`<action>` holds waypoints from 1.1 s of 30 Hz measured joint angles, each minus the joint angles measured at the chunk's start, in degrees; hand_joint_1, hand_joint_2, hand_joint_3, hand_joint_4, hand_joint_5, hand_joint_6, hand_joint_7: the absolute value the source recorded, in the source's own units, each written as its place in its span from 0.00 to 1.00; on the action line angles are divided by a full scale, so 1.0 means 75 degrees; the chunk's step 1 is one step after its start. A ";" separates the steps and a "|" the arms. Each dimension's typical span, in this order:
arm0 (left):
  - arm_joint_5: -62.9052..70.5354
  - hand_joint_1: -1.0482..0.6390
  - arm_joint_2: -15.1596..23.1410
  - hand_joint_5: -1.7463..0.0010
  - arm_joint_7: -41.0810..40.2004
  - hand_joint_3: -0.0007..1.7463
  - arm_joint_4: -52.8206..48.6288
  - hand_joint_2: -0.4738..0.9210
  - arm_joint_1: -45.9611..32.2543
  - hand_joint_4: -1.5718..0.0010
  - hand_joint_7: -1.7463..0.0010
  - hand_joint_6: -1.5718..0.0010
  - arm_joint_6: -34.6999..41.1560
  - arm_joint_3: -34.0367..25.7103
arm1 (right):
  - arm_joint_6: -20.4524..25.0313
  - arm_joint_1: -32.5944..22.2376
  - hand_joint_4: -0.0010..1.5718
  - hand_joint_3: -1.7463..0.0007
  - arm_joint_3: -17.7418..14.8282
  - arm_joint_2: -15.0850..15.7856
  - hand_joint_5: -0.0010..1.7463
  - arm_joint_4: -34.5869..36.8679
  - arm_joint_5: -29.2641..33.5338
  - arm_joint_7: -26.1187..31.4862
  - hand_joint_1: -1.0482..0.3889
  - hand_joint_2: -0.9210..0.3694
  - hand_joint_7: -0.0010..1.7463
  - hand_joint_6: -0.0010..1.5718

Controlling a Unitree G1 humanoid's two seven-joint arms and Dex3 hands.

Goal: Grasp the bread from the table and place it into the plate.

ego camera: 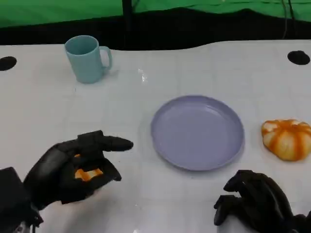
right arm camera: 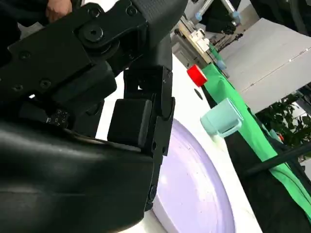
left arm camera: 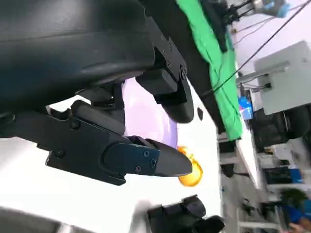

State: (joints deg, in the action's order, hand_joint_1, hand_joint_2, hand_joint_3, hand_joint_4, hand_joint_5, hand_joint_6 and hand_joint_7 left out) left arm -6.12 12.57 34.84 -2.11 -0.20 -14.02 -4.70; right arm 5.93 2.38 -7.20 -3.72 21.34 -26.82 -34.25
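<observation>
The bread (ego camera: pixel 286 139), a round orange-and-white pumpkin-shaped bun, lies on the white table at the right, just right of the lavender plate (ego camera: pixel 197 132). The plate holds nothing. My right hand (ego camera: pixel 257 201) hovers near the front edge, below the plate and to the front-left of the bread, fingers loosely bent and holding nothing. My left hand (ego camera: pixel 73 172) sits at the lower left, one finger pointing toward the plate; a small orange patch shows through the gap between its fingers. In the left wrist view the fingers (left arm camera: pixel 146 160) stand apart, with the plate (left arm camera: pixel 146 111) and bread (left arm camera: pixel 190 171) beyond.
A light-blue mug (ego camera: pixel 87 58) stands at the back left. Two black round holes (ego camera: pixel 298 57) mark the table's far corners. A green backdrop runs behind the table. The right wrist view shows the plate (right arm camera: pixel 194 184), the mug (right arm camera: pixel 221 117) and a red object (right arm camera: pixel 197 75).
</observation>
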 measured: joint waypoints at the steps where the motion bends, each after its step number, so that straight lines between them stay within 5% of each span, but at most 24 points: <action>1: 0.0280 0.22 0.0155 0.56 -0.0148 0.05 0.0281 1.00 -0.0067 0.76 0.98 0.71 0.0107 0.0021 | 0.0001 -0.0014 1.00 1.00 0.0000 -0.0002 0.43 -0.0043 0.0000 0.0003 0.00 0.15 0.21 1.00; 9: 0.3173 0.17 0.1792 0.90 -0.0811 0.05 0.2030 1.00 -0.0228 0.76 1.00 0.84 0.0545 0.0121 | 0.0048 -0.0043 1.00 1.00 -0.0002 0.0000 0.42 -0.0179 -0.0002 0.0020 0.01 0.15 0.20 1.00; 23: 0.6856 0.21 0.2799 0.98 -0.0566 0.00 0.3120 0.97 -0.0020 0.80 0.99 0.84 0.2153 0.1218 | 0.0054 -0.0127 1.00 0.99 0.0023 0.0004 0.43 -0.0307 0.0008 0.0054 0.01 0.14 0.21 1.00; 33: 0.7425 0.19 0.2788 0.99 -0.0291 0.00 0.1435 0.96 0.1099 0.80 1.00 0.88 0.2428 0.2350 | 0.0048 -0.0195 0.99 1.00 0.0031 0.0003 0.44 -0.0378 0.0013 0.0056 0.01 0.14 0.21 1.00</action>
State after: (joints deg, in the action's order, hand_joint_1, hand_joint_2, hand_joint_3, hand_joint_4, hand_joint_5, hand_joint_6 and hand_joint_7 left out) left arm 49.56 33.47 32.66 8.66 8.04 4.19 12.93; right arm 6.29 0.92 -6.97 -3.69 18.50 -26.72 -33.83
